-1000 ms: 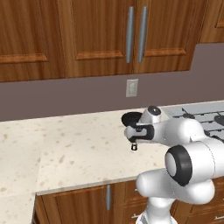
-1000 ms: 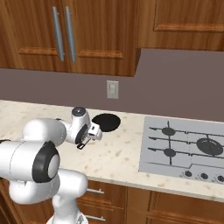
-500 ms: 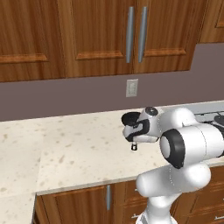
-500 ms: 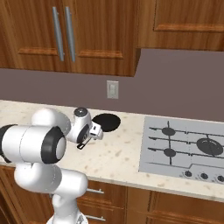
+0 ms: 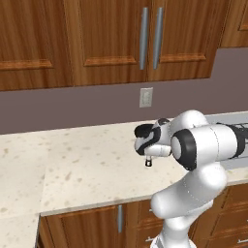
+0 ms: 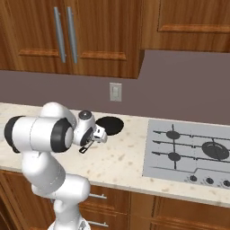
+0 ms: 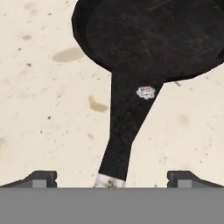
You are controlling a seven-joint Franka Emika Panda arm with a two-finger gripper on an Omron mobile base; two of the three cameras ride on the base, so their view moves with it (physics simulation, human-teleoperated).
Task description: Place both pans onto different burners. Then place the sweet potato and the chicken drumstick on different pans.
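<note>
Now hovering gripper (image 7: 111,177) over pan (image 7: 153,39), fingers (image 7: 41,178) spread wide, straddling handle (image 7: 127,122) running toward six o'clock, lining up for grasp.

The arm's elbow has swung across: in the left base view its big joint now sits further left, close behind the pincer (image 5: 148,162); in the right base view it has moved right, toward the pincer (image 6: 83,149).
</note>
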